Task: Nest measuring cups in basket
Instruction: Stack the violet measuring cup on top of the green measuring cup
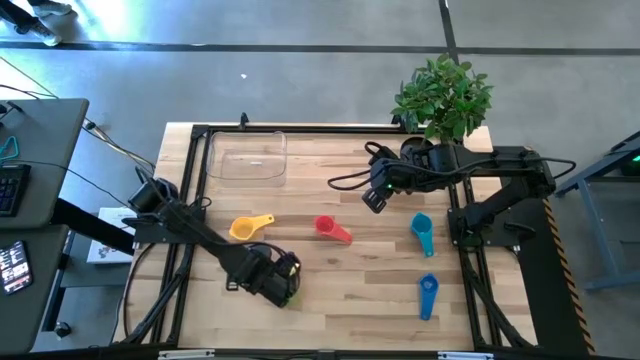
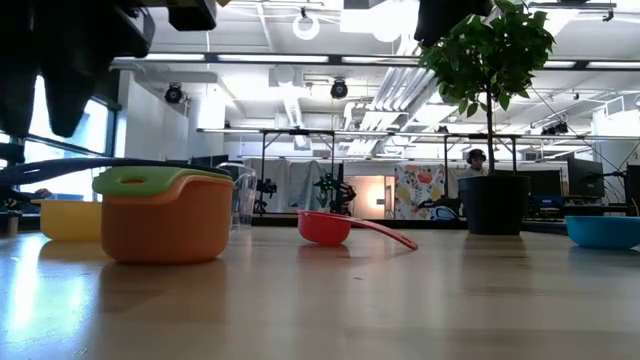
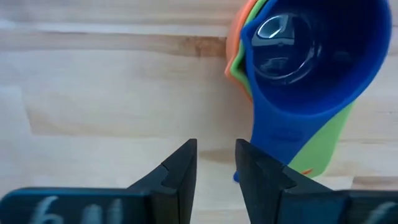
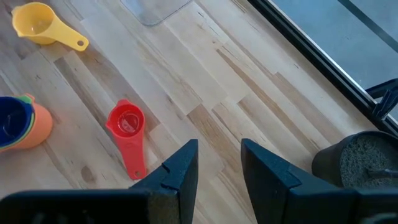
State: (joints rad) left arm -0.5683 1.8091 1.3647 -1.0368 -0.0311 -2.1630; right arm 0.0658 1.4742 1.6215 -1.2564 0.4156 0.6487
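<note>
A nested stack stands on the table near the front: an orange cup (image 2: 165, 232), a green cup (image 3: 323, 140) in it, and a deep blue or purple cup (image 3: 311, 56) innermost. My left gripper (image 3: 216, 155) hovers just above and beside the stack's handles (image 1: 290, 290), open by a narrow gap. A yellow cup (image 1: 250, 227), a red cup (image 1: 333, 229), a teal cup (image 1: 422, 232) and a blue cup (image 1: 428, 295) lie singly on the table. The clear basket (image 1: 248, 158) stands at the far left. My right gripper (image 1: 375, 195) hangs over the table's middle right, open by a narrow gap and empty. My left gripper has one finger (image 3: 264, 180) standing in front of the free end of the innermost cup's handle (image 3: 280, 134). I cannot tell whether it touches it. Nothing lies between the two fingers.
A dark round pot with a green plant (image 1: 440, 100) stands at the far right corner, also seen in the low view (image 2: 495, 205). A black frame (image 1: 190, 180) borders the table. Bare wood lies between the basket and the loose cups.
</note>
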